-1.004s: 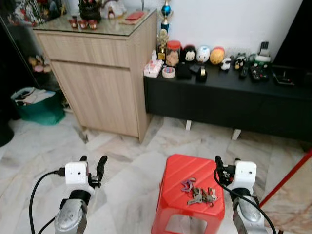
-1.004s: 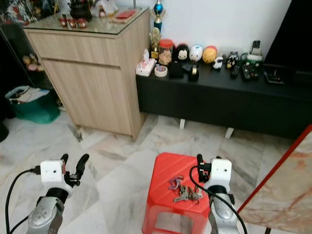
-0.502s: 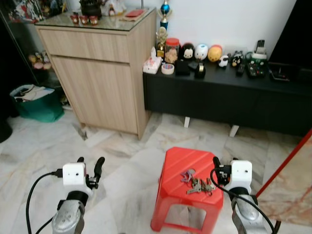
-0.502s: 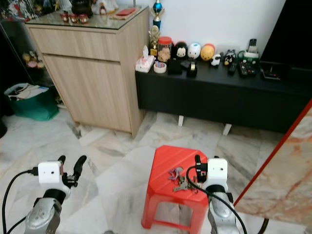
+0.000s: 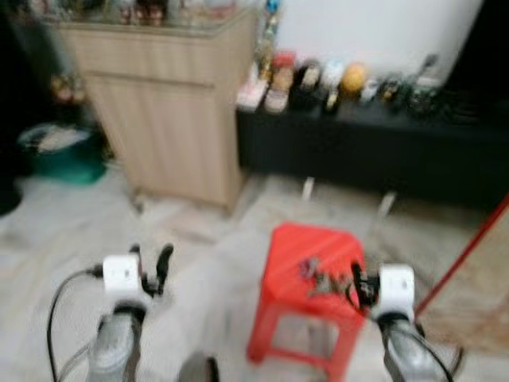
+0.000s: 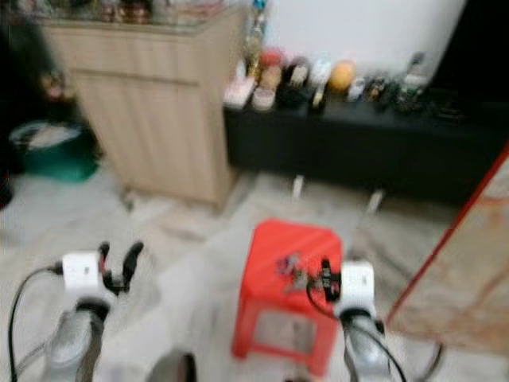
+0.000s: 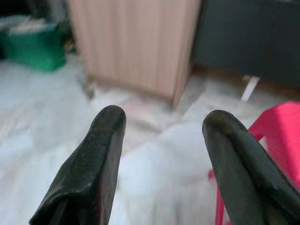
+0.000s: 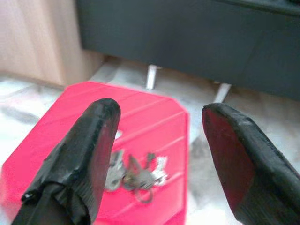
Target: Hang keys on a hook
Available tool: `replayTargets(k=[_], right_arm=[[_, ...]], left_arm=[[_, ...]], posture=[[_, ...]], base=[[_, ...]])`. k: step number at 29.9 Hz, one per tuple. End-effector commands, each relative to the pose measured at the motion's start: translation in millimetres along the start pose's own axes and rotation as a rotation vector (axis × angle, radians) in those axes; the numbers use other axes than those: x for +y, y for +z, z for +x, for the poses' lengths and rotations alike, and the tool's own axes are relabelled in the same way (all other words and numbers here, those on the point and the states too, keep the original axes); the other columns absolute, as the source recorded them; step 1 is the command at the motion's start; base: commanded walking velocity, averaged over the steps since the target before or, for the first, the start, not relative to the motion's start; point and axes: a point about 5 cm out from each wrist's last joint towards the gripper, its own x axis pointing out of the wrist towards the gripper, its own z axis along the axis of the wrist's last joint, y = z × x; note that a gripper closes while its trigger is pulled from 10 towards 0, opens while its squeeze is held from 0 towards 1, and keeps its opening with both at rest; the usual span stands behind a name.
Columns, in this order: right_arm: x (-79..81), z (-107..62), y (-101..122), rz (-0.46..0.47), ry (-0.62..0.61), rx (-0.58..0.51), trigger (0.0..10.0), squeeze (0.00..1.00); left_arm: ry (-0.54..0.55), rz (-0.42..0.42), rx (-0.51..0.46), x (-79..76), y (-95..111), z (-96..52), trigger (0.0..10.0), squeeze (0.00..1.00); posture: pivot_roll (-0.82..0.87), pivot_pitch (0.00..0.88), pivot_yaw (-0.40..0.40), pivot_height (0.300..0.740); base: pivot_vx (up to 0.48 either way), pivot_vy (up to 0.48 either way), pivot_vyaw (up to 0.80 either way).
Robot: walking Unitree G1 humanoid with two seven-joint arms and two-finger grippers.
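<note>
Bunch of keys (image 8: 136, 176) lying on red stool (image 8: 154, 119), right gripper (image 8: 159, 140) above it, fingers spread, left gripper (image 7: 161, 140) spread over marble floor (image 7: 42, 108), views blurred, no writing legible

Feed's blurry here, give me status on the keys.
Both grippers open, empty. Right gripper above keys on red stool; left gripper over floor. Nothing in the way.

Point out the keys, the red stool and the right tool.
keys (image 8: 133, 176): right wrist view, middle of the bunch on the stool top.
red stool (image 8: 93, 105): right wrist view, bare part of its top.
right tool (image 8: 157, 133): right wrist view, midway between its open fingertips, above the stool.
</note>
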Motion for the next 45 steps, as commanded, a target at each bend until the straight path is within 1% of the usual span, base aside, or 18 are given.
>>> replayTargets(k=[1, 6, 10, 13, 14, 20, 23, 28, 33, 37, 39, 40, 42, 45], right_arm=[[-0.4, -2.6, -4.1, -0.008, -0.003, 0.014, 10.0, 0.00], [-1.0, -2.9, -5.4, -0.006, -0.003, 0.021, 10.0, 0.00], [1.0, -2.3, -4.8, -0.009, 0.020, 0.017, 10.0, 0.00], [-0.4, -2.1, -3.8, -0.028, 0.003, 0.009, 10.0, 0.00], [-1.3, -1.9, -4.9, -0.011, -0.005, 0.015, 10.0, 0.00], [1.0, -2.1, -6.8, -0.023, 0.015, 0.025, 10.0, 0.00], [2.4, -2.6, -8.6, -0.012, 0.012, 0.031, 10.0, 0.00], [2.5, -1.9, -8.4, -0.007, -0.006, 0.027, 10.0, 0.00], [-2.6, -0.7, -9.5, 0.043, -0.073, 0.038, 10.0, 0.00], [-8.1, -1.2, -12.9, 0.105, -0.121, 0.060, 10.0, 0.00], [-8.8, -1.3, -13.7, 0.110, -0.126, 0.067, 10.0, 0.00], [-10.3, -0.8, -16.1, 0.143, -0.143, 0.088, 10.0, 0.00], [-12.7, -0.3, -18.4, 0.171, -0.166, 0.106, 10.0, 0.00], [-14.9, 0.0, -13.9, 0.163, -0.175, 0.063, 10.0, 0.00]], left_arm=[[0.008, -0.007, -0.040, 3.0, 11.2, 6.1, 10.0, 0.00], [0.001, -0.010, -0.048, 2.6, 12.5, 6.4, 10.0, 0.00], [-0.002, -0.016, -0.056, 1.6, 14.3, 7.5, 10.0, 0.00], [-0.006, -0.011, -0.057, 0.8, 15.5, 8.3, 10.0, 0.00], [-0.011, -0.007, -0.060, -0.2, 16.1, 8.6, 10.0, 0.00], [-0.020, -0.003, -0.061, -0.4, 16.5, 8.7, 10.0, 0.00], [-0.031, 0.001, -0.067, -1.6, 17.7, 8.7, 10.0, 0.00], [-0.042, 0.009, -0.063, -3.9, 17.0, 7.9, 10.0, 0.00], [-0.076, 0.039, -0.058, -7.8, 17.0, 7.3, 10.0, 0.00], [-0.071, 0.035, -0.058, -7.1, 17.2, 7.4, 10.0, 0.00], [-0.071, 0.035, -0.058, -6.9, 17.3, 7.3, 10.0, 0.00], [-0.073, 0.036, -0.059, -7.0, 17.6, 7.5, 10.0, 0.00], [-0.078, 0.036, -0.060, -7.7, 17.9, 7.6, 10.0, 0.00], [-0.077, 0.028, -0.065, -8.1, 18.3, 6.6, 10.0, 0.00]], posture=[[0.02, 0.000, -0.011, 0.647], [0.03, 0.000, -0.011, 0.647], [0.03, 0.000, -0.012, 0.647], [0.03, 0.000, -0.012, 0.647], [0.03, 0.000, -0.011, 0.647], [0.03, 0.000, -0.009, 0.647], [0.04, 0.000, -0.006, 0.647], [0.04, 0.000, -0.003, 0.647], [0.05, 0.000, 0.002, 0.647], [0.05, 0.000, 0.002, 0.647], [0.05, 0.000, 0.002, 0.647], [0.05, 0.000, 0.003, 0.647], [0.05, 0.000, 0.004, 0.647], [0.05, 0.000, 0.003, 0.647]], base=[[0.000, 0.000, 0.00], [0.000, 0.000, 0.00], [0.000, 0.000, 0.00], [0.000, 0.000, 0.76], [0.000, 0.000, 0.80], [0.000, 0.000, 0.73], [0.000, 0.000, 0.74], [0.000, 0.000, 0.20], [0.000, 0.000, 0.00], [0.000, 0.000, 0.00], [0.000, 0.000, 0.00], [0.000, 0.000, -0.78], [0.000, 0.000, -0.78], [0.000, 0.000, 0.00]])
